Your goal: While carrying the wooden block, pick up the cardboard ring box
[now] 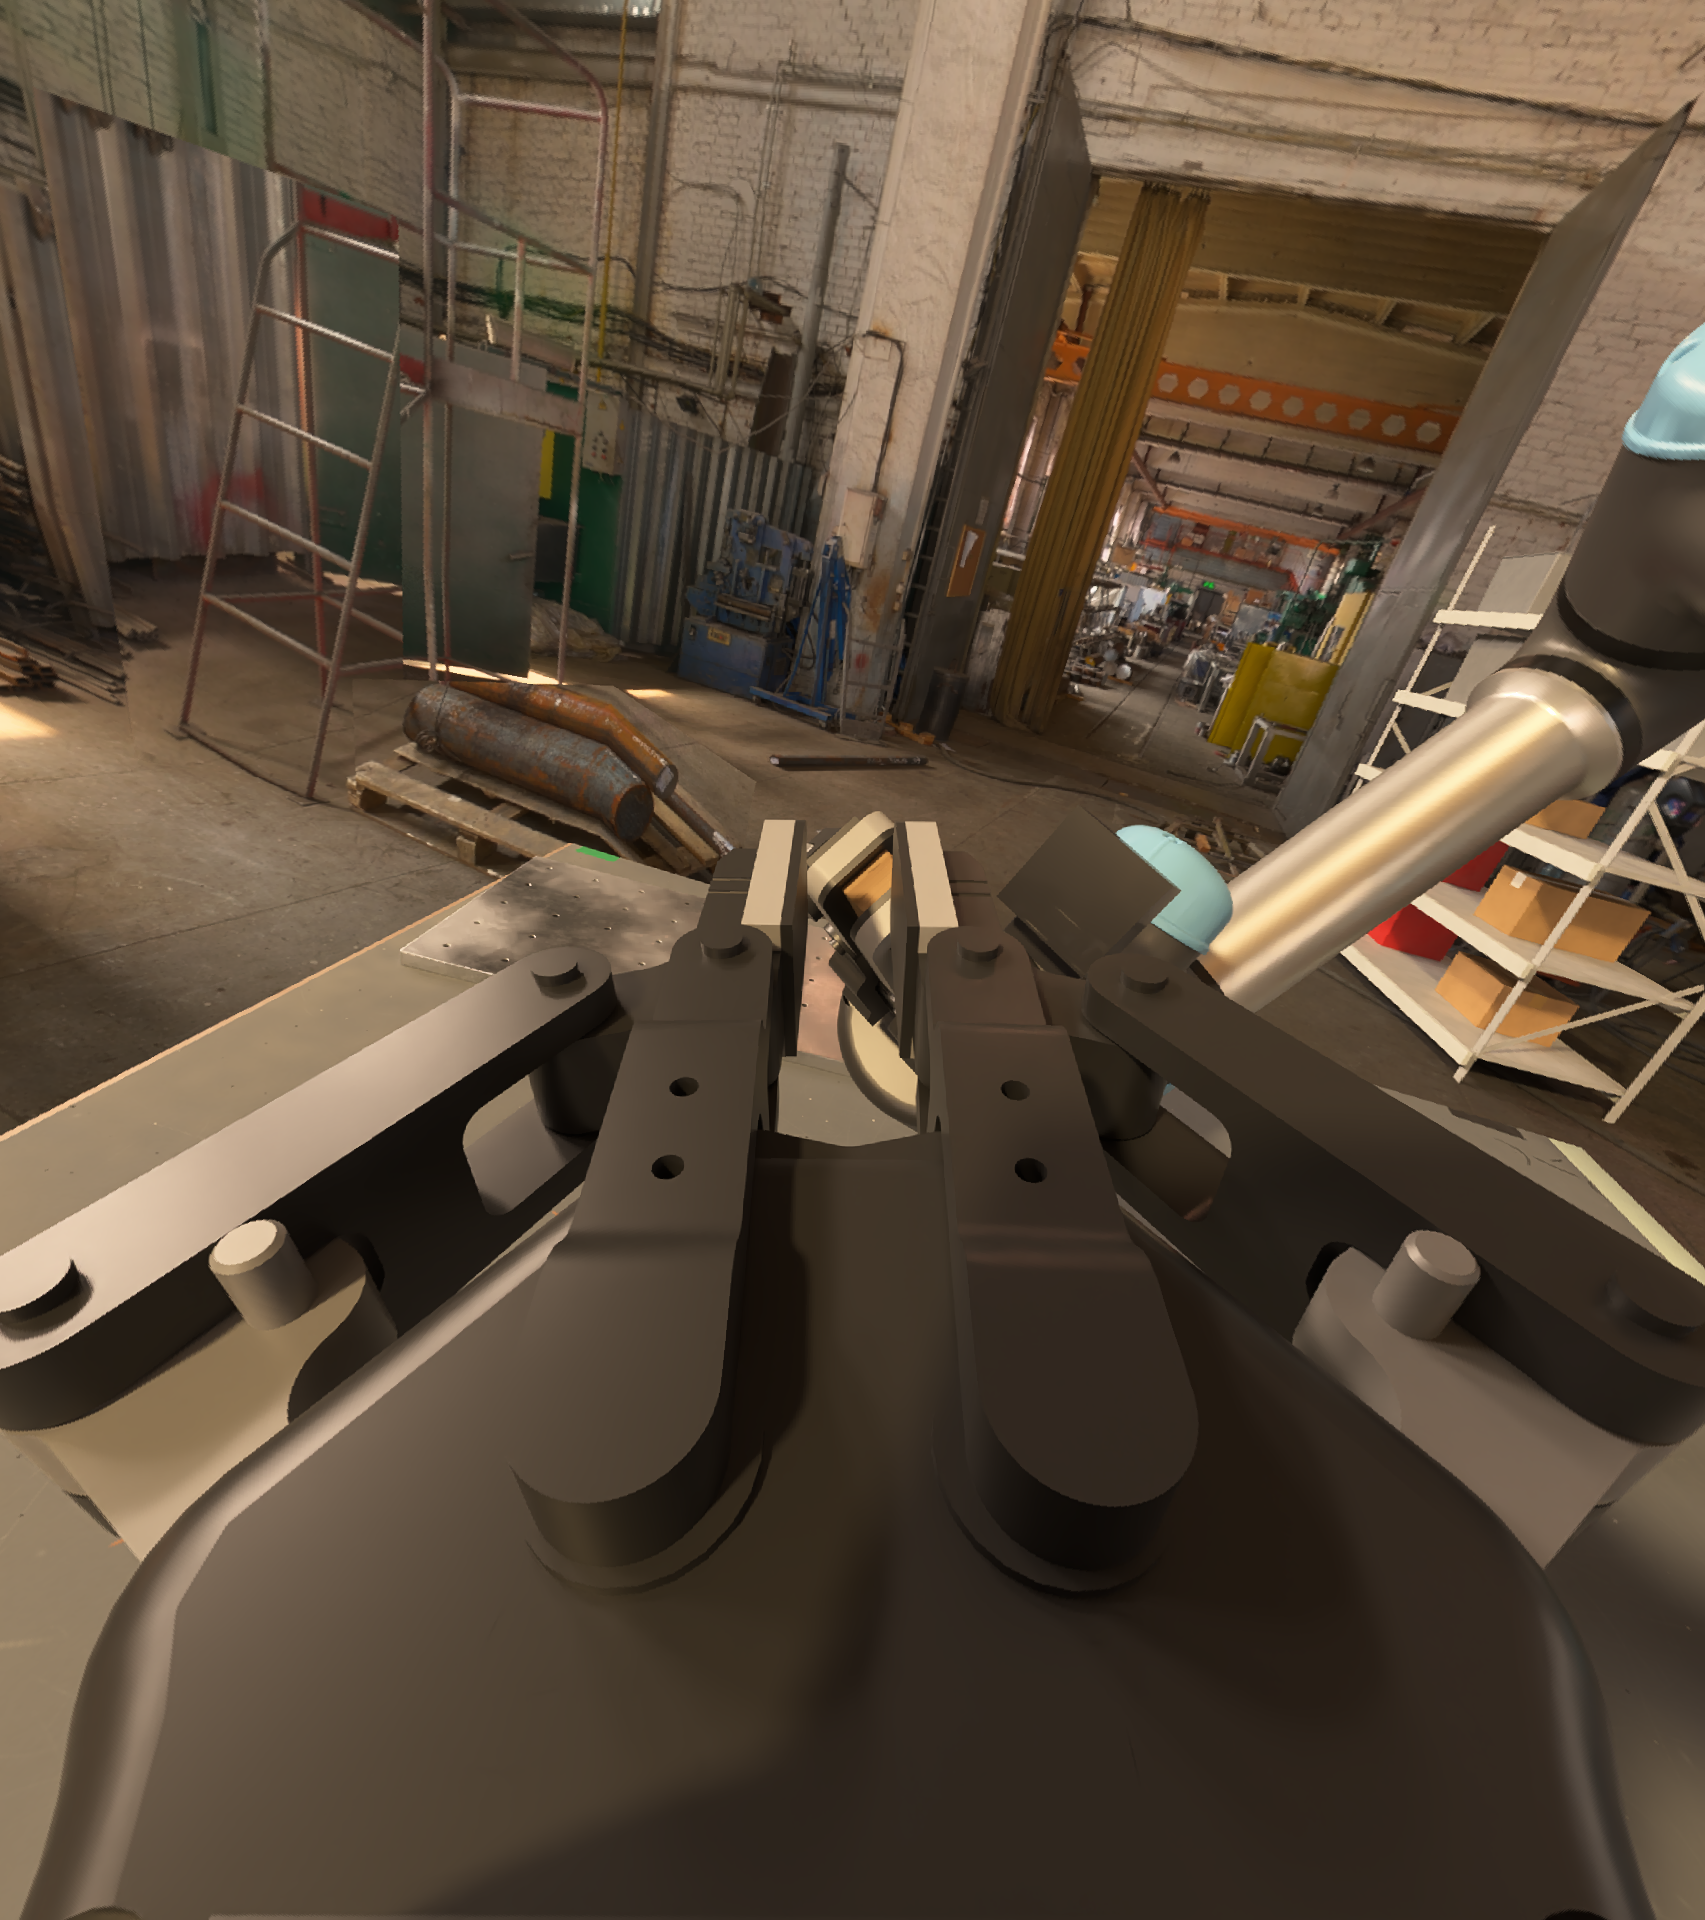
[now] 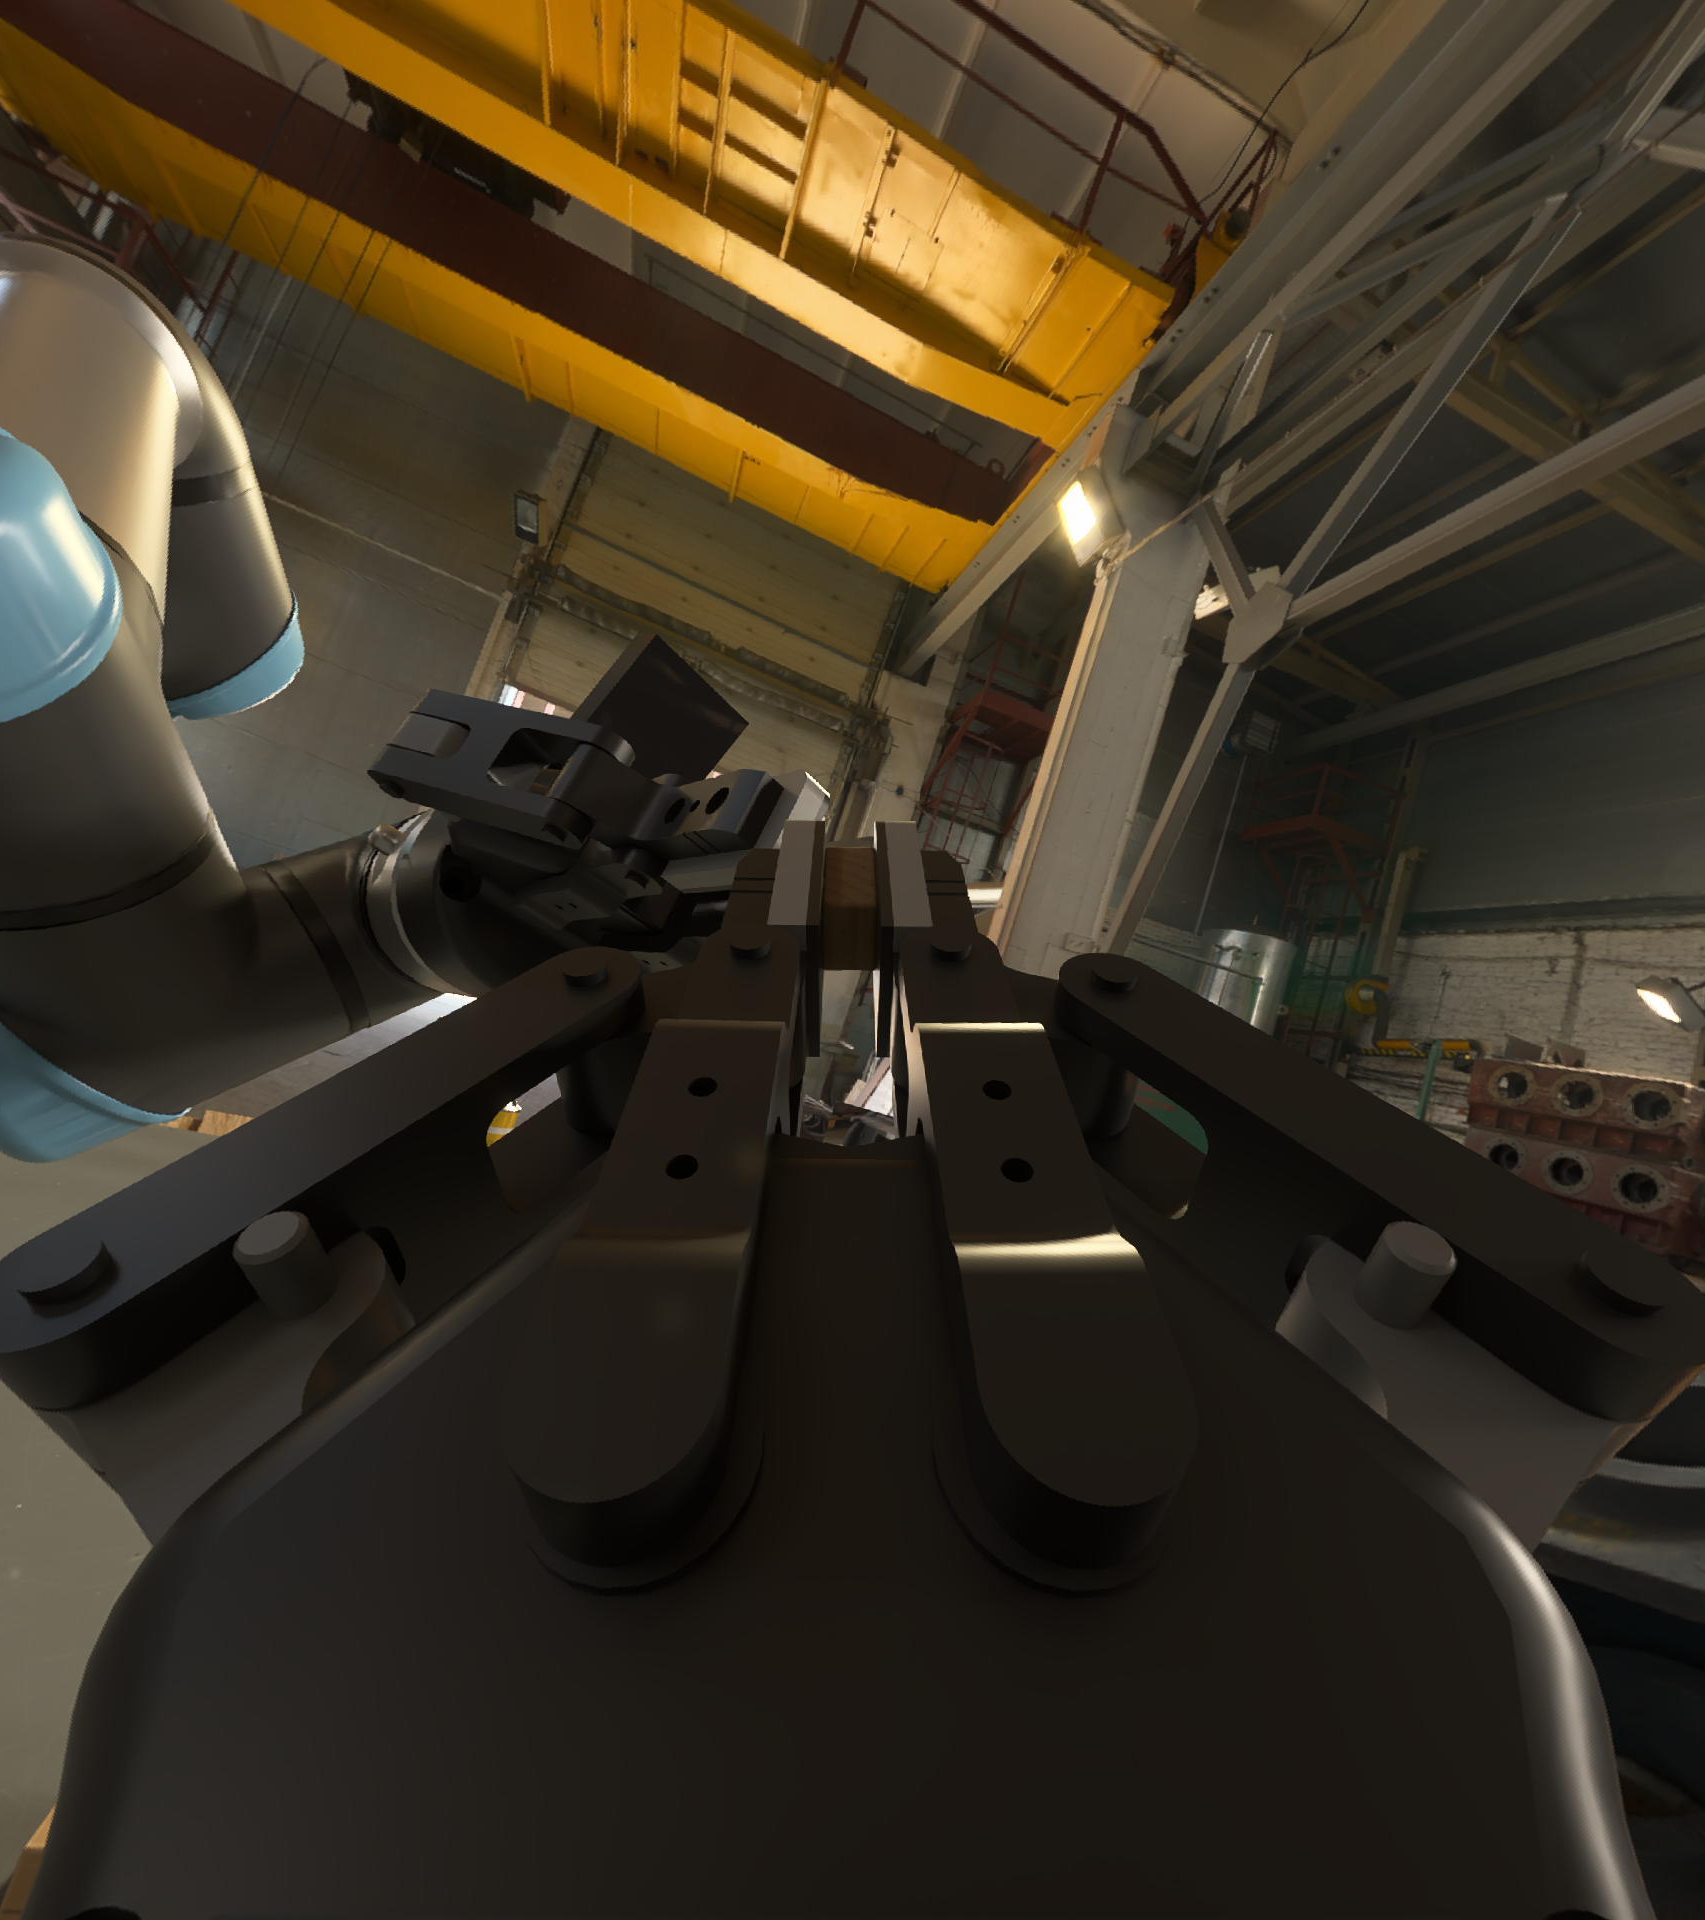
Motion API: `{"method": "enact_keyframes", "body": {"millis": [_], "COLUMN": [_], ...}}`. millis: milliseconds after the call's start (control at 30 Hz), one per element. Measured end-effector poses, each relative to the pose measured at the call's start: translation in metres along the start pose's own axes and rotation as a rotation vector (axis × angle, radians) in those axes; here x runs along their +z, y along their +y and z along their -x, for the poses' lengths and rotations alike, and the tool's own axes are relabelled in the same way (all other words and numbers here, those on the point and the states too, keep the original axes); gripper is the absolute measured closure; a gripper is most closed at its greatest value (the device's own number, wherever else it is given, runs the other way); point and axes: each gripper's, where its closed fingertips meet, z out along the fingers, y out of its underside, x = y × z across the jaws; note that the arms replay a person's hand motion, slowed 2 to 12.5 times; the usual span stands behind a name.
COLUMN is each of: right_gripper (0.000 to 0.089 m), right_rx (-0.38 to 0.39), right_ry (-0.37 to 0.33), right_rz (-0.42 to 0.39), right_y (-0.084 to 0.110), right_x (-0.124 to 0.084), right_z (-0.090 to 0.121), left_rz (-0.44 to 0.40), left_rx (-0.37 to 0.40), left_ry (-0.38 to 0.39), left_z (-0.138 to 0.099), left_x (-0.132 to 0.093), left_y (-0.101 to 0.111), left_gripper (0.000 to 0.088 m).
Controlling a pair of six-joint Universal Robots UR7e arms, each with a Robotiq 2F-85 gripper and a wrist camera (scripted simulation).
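Your right gripper (image 2: 848, 883) is nearly closed, and its two pale pads clamp the wooden block (image 2: 849, 914) at the very tips, in the centre of the right wrist view. The block sits square between the pads and touches both.

Just to the left of those tips, the left gripper comes in sideways from the left arm (image 2: 100, 779), with its fingers pointing toward the block and ending close beside it.

In the left wrist view, your left gripper (image 1: 850, 873) has its fingers drawn close together with a narrow gap between the pads. They grip nothing. Through that gap you see parts of the right gripper beyond, and among them a small brown patch (image 1: 869, 883) framed in cream. It is too small and too hidden to say whether it is the block or the cardboard ring box. You cannot pick out the ring box with any certainty in either view.

Below and to the left of the left fingers lie the grey table (image 1: 204, 1091) and a metal plate (image 1: 536, 914). The right arm (image 1: 1399, 831) slants in from the right edge of the frame.
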Motion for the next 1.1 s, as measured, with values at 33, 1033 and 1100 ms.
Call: {"method": "enact_keyframes", "body": {"millis": [33, 1033, 1100], "right_gripper": [0.0812, 0.0812, 0.0812], "right_rx": [0.002, 0.092, 0.096], "right_ry": [-0.001, -0.030, -0.032], "right_rz": [0.002, 0.039, 0.039], "right_y": [0.0001, -0.0002, -0.0004], "right_x": [0.0002, 0.0034, 0.0034], "right_z": [0.0000, 0.0016, 0.0017], "left_rz": [-0.001, -0.041, -0.042], "left_rx": [0.001, 0.020, 0.023], "left_ry": [0.000, 0.031, 0.032], "left_z": [0.0001, -0.0014, -0.0017], "left_x": [-0.0001, -0.0039, -0.0040], "left_y": [-0.0001, -0.0020, -0.0019], "left_gripper": [0.0734, 0.0737, 0.0737]}}
